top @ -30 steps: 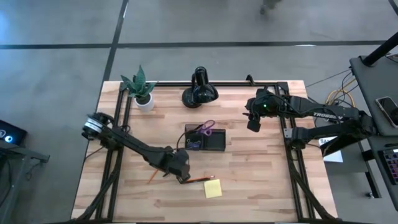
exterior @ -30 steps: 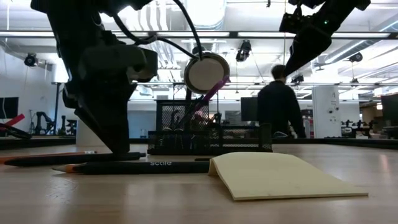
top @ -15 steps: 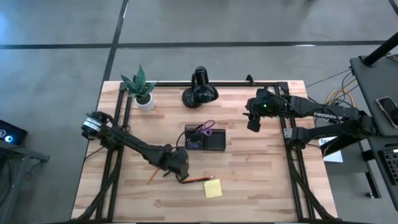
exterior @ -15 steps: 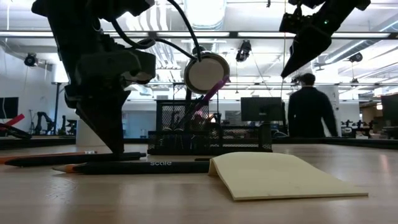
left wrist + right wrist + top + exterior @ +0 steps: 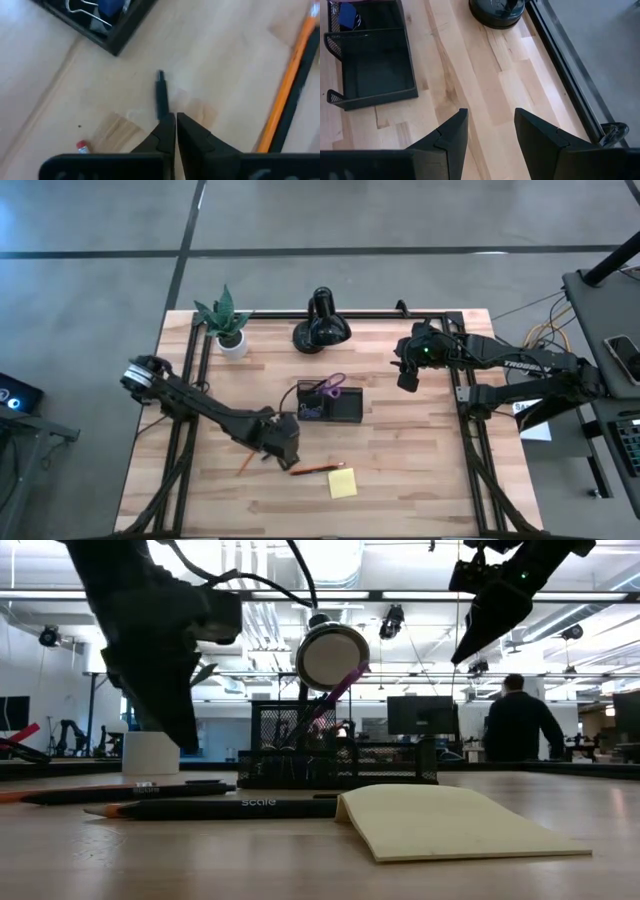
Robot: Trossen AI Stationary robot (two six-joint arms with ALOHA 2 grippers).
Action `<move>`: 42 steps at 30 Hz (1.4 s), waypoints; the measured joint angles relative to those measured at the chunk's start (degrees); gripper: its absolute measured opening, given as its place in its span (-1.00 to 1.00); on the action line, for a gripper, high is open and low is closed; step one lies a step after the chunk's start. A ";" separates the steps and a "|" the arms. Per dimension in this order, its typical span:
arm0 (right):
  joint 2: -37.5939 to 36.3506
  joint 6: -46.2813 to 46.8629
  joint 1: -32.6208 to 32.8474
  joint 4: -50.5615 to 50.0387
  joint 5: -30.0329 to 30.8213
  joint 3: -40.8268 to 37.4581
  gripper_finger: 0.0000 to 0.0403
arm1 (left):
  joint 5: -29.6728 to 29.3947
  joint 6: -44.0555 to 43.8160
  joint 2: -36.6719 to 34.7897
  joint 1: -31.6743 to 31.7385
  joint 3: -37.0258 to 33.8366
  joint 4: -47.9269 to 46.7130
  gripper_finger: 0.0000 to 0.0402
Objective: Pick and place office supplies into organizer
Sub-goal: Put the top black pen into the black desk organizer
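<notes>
Just in front of the organizer (image 5: 330,402), seen from above, the left gripper (image 5: 287,450) hangs beside an orange pencil (image 5: 313,469) and sticky-note pad (image 5: 342,482). Its wrist view shows fingers shut above a black pen (image 5: 161,100) on the table. The right gripper (image 5: 407,379) waits, spread, well right of the organizer.

The high view looked straight down from well above on the whole wooden table (image 5: 400,450), while the low view sat at tabletop height at the near edge, close to the yellow sticky pad (image 5: 455,820) and facing level toward the far room. The left wrist view looked down from close above the boards beside a corner of the organizer (image 5: 107,25). The right wrist view looked down from higher, and shared that organizer (image 5: 370,60) with every other view.
</notes>
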 joint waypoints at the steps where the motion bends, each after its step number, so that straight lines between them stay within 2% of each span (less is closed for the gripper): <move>1: 0.01 0.03 0.01 -0.02 -0.02 0.00 -0.23 | 0.09 0.68 -0.02 -0.03 -0.02 0.19 -1.00; 8: 0.02 0.14 0.01 -0.24 -0.02 0.00 -0.23 | 0.50 1.69 1.39 0.05 -0.41 -0.18 -0.94; 18: 0.02 0.14 0.03 -0.33 -0.02 0.00 -0.23 | 0.71 0.14 5.12 0.27 -0.31 0.04 -0.37; 21: 0.02 0.12 0.04 -0.31 0.00 0.00 -0.23 | 0.68 0.14 6.33 0.35 -0.28 0.29 -0.29; 25: 0.04 0.12 0.03 -0.28 0.00 0.00 -0.23 | 0.79 0.21 7.92 0.34 -0.08 0.22 -0.40; 32: 0.04 0.14 0.03 -0.28 -0.02 0.00 -0.23 | 0.95 2.16 9.09 0.46 -0.24 -0.62 -0.90; 39: 0.07 0.12 0.03 -0.26 -0.02 0.00 -0.23 | 1.72 2.10 7.99 2.03 -0.09 -0.41 -0.94; 42: 0.07 0.12 0.01 -0.25 -0.01 0.00 -0.23 | -0.53 2.11 5.82 2.71 0.51 0.21 -0.95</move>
